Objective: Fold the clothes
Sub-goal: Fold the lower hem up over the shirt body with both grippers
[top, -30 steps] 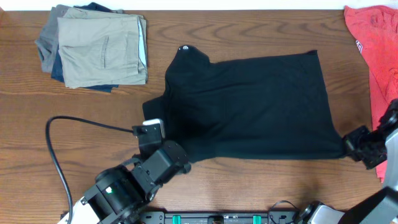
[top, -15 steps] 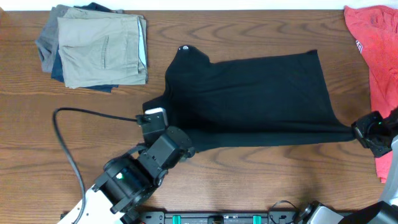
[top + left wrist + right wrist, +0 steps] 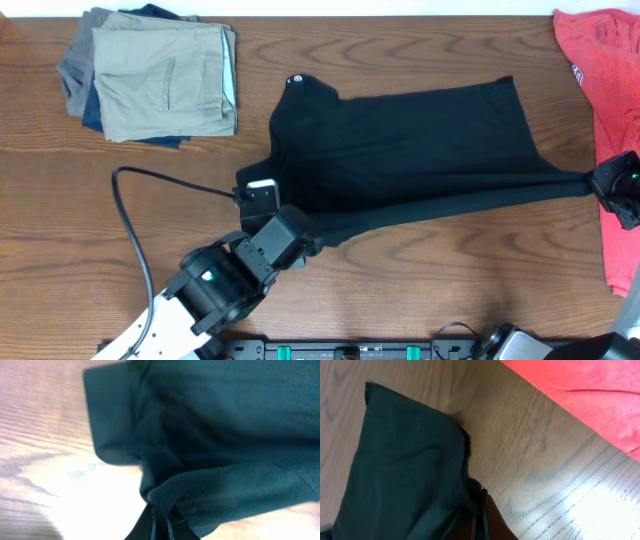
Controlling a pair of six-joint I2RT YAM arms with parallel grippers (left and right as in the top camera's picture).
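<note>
Pinching the black garment [image 3: 400, 160] at its two near corners, both grippers hold it drawn taut across the table [image 3: 420, 300].
A small white round logo [image 3: 295, 79] sits at the garment's far left edge, its marking too small to read. The left gripper [image 3: 296, 232] is clamped on the near left corner, with fabric bunched between its closed jaws. The right gripper [image 3: 612, 186] is clamped on the near right corner, which is pulled to a point just beside the red shirt [image 3: 605, 90]. Folded tan, grey and blue trousers [image 3: 160, 80] lie stacked at the far left, well apart.
</note>
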